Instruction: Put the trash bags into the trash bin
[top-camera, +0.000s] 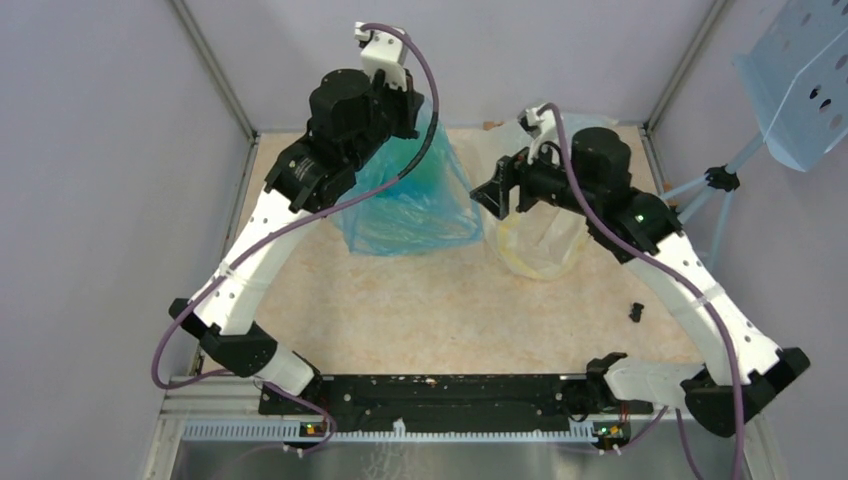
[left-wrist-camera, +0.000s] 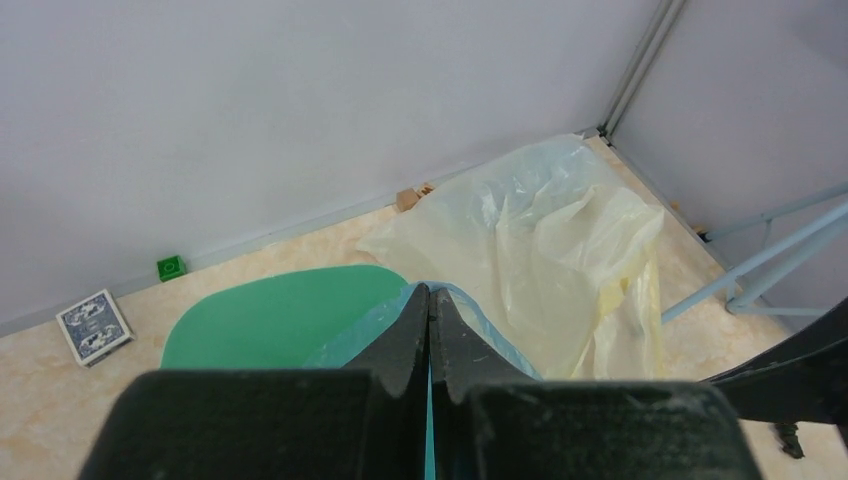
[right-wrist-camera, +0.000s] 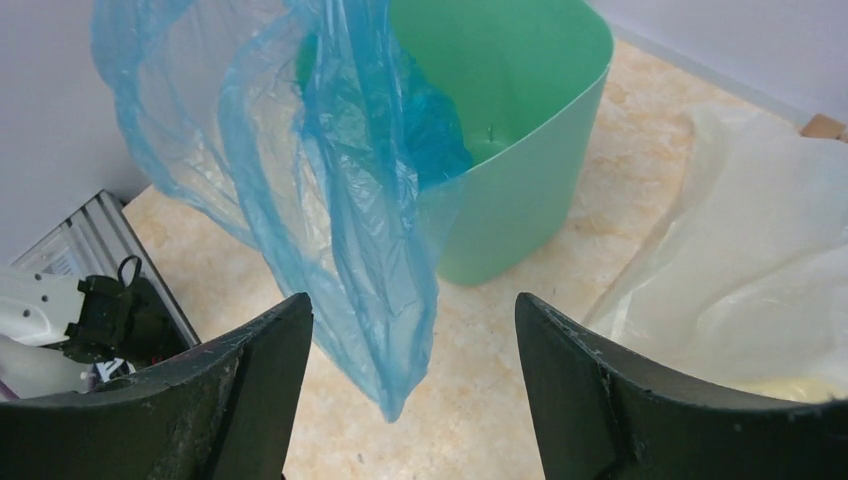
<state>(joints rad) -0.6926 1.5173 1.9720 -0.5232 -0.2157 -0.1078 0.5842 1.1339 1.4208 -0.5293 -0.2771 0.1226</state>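
Two claws are working around one thin, crinkly, translucent blue plastic bag (right-wrist-camera: 340, 180): the left claw (left-wrist-camera: 430, 300) is pinching a fold of its rim between fully closed jaws and holding it up above the mint-green, round-cornered plastic waste bin (right-wrist-camera: 520, 200), while the right claw (right-wrist-camera: 410, 310) is standing with its jaws wide apart and gripping nothing, the film hanging just in front of them. The bag is sitting only partly in the bin: a bunched part is lying against the inside, and a long loose tail is dangling outside the wall over the bench (top-camera: 450, 310). It is likely handling as near-weightless, limp, slippery stuff (prone to springing back up rather than staying packed), so the hanging tail, gathered into several layers, is looking like the best place to take hold. Apart from blue film, the bin is showing nothing inside. Just beside it, a larger clear, yellow-banded plastic bag (left-wrist-camera: 540, 250) is lying slumped on the bench; whether it is holding anything I cannot tell.
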